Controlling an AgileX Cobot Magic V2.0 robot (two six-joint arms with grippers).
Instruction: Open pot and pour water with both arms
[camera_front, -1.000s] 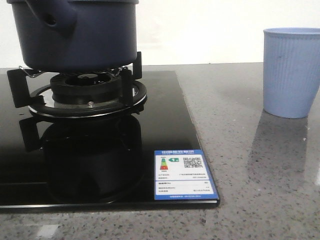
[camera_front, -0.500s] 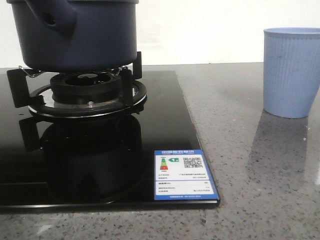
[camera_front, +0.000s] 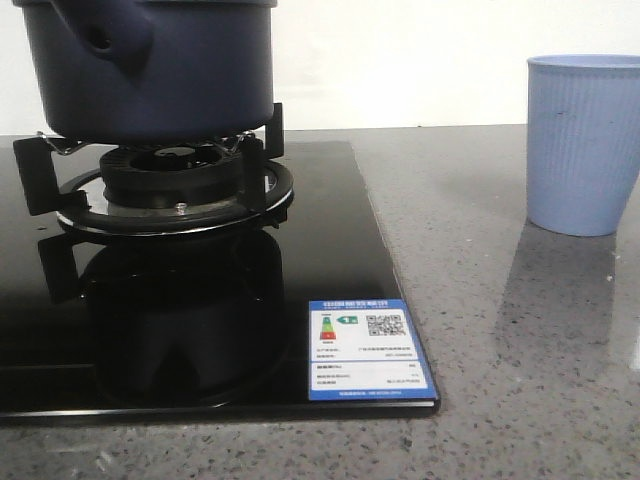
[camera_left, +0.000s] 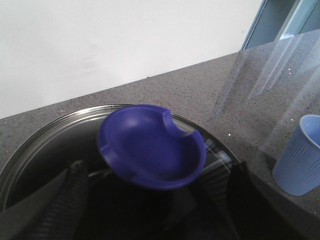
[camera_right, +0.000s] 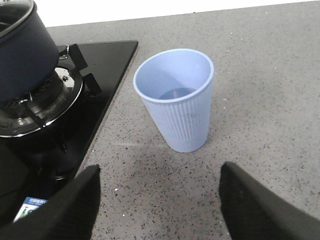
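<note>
the large round dark navy-blue pot sits on the black burner grate of the glossy black glass stovetop, its stubby side tube with a hole facing the front camera. a glass lid with a metal rim covers it, so i cannot tell what is inside. my left hand hangs just over that lid, fingers spread wide on either side of the blue dished knob and not touching it. the light blue ribbed plastic cup stands upright on the grey speckled stone desk, beside the stovetop and apart from it; its bottom looks dark, but i cannot tell whether there is liquid in it. my right hand hovers above the desk near the cup, fingers wide apart, holding nothing.
</note>
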